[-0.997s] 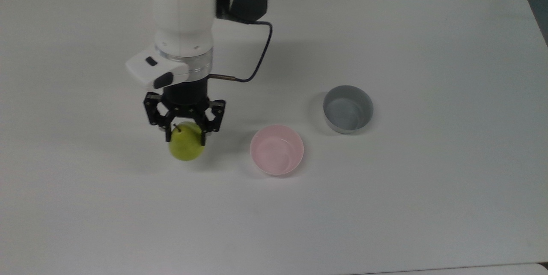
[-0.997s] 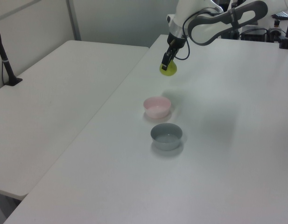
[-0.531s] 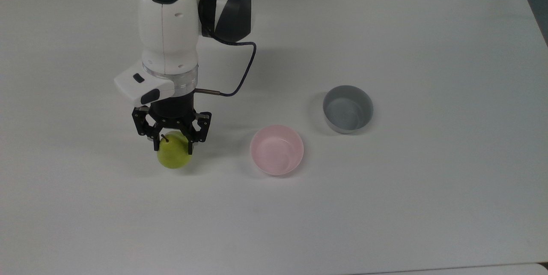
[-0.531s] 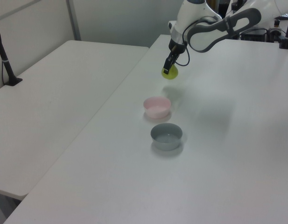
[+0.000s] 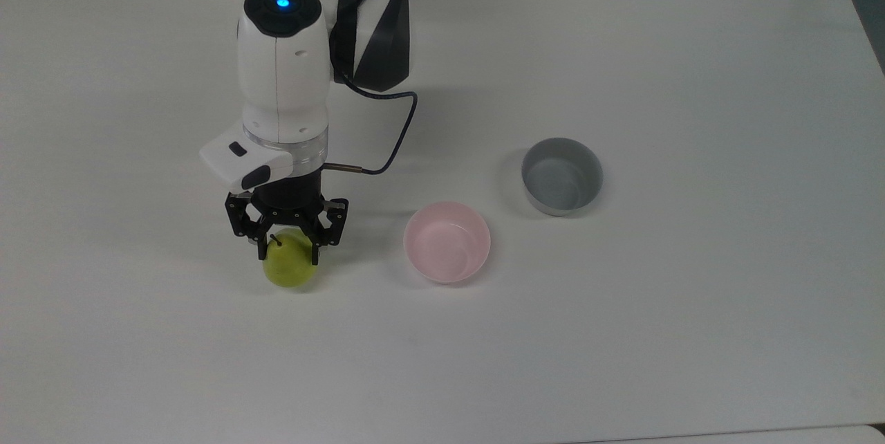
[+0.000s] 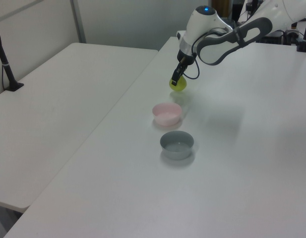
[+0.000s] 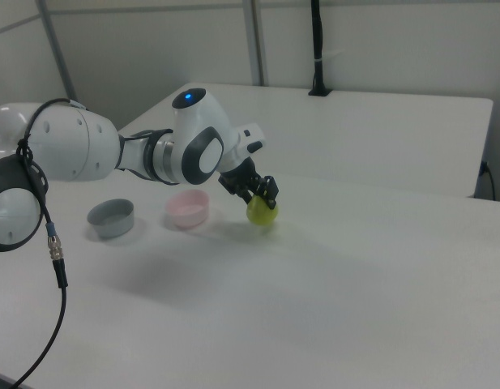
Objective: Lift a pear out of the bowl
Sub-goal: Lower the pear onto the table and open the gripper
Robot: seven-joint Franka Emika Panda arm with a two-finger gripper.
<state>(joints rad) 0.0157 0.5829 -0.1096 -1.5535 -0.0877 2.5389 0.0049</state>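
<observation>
Pear (image 5: 290, 267): yellow-green, rounded, dark stem up; now lower than 1 s ago, near or on the table (image 5: 622, 361), toward the top view's left edge.
Gripper (image 5: 289, 248): fingers clamped on the pear's top.
Pink bowl (image 5: 447, 242): empty, beside.
Grey bowl (image 5: 561, 176): beyond.
Meaning: pear is out; likely being set down.

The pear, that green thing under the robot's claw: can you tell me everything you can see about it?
The pear is small, rounded and yellow-green, smooth-skinned, with a short dark stem pointing up. The black gripper is closed on its upper part from two sides. It sits low over the white table, out of the pink bowl and to the top view's left of it; whether it touches the table cannot be told.
</observation>
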